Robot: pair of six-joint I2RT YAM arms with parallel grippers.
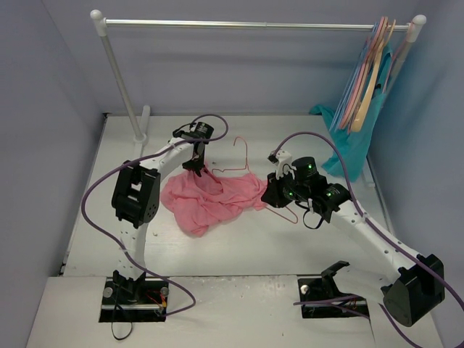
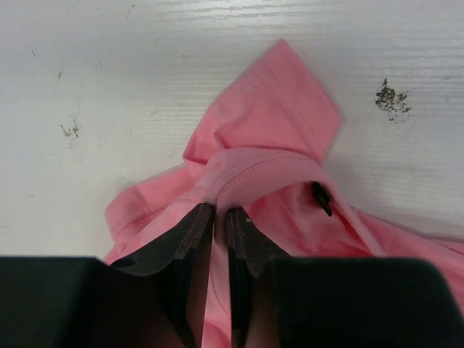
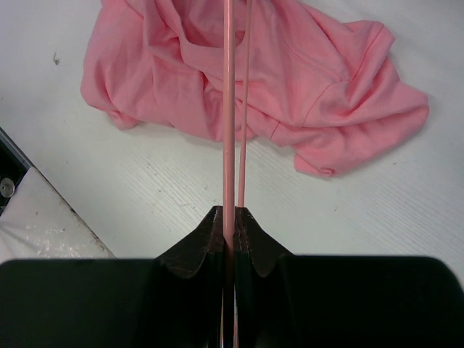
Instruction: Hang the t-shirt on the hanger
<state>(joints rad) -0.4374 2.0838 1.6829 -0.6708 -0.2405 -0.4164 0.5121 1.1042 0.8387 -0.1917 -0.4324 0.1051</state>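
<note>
So the left fingers (image 2: 190,233) are pinching narrow on the t-shirt (image 2: 283,109) collar, the rest bunching on the bench (image 2: 109,65) just ahead. The right fingers (image 3: 203,239) are clamping the hanger (image 3: 229,167), its wire poking forward over the shirt. Nothing's threaded yet, I'd say.

Your left arm (image 1: 165,154) rose from its base to a raised elbow, then reached forward. Its wrist was bent so that the left gripper (image 1: 194,167) pointed down, and its fingers (image 2: 190,232) were pinched nearly together on a fold of the shirt (image 2: 275,109). Your right arm (image 1: 373,233) ran low and slanted inward toward the middle. The right gripper (image 1: 271,193) was clamped tight on the hanger (image 3: 229,109) wire.
</note>
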